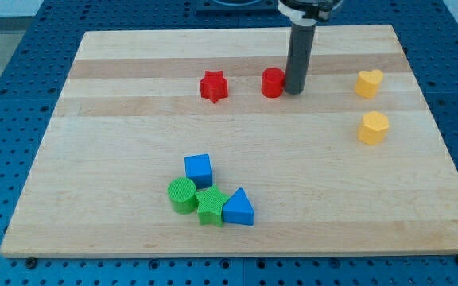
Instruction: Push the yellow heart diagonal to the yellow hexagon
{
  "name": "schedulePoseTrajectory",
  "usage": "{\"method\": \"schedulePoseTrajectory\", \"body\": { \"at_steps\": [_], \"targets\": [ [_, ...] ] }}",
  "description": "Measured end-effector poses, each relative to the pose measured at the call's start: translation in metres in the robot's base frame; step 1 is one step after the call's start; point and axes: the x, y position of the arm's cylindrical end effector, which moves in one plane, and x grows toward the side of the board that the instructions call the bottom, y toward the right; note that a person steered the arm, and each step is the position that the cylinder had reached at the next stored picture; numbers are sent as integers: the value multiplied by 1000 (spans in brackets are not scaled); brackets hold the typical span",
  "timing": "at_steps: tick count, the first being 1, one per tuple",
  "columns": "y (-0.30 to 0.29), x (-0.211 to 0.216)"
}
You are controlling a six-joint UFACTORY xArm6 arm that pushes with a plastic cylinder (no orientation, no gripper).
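Bare board separates my tip [294, 90] from the yellow heart [368, 83]; the red cylinder [273, 83] seemingly touches its left.

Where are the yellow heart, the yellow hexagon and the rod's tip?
yellow heart [369, 83]: camera view, middle of its top face.
yellow hexagon [374, 127]: camera view, centre of the block.
my tip [294, 90]: camera view, rod's very end, beside the red block [273, 83].

rod [299, 48]: top cut off | red cylinder [273, 83]: right side hidden

Two yellow blocks [369, 83], two red [213, 86], two blue [199, 169], two ribbed green [182, 195], on pale striped wood [118, 159].
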Motion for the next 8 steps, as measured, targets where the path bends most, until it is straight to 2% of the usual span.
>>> {"method": "schedulePoseTrajectory", "body": {
  "at_steps": [2, 3, 4, 7, 8],
  "targets": [
    [-6, 0],
    [37, 0],
    [106, -20],
    [129, -57],
    [191, -52]
  ]
}}
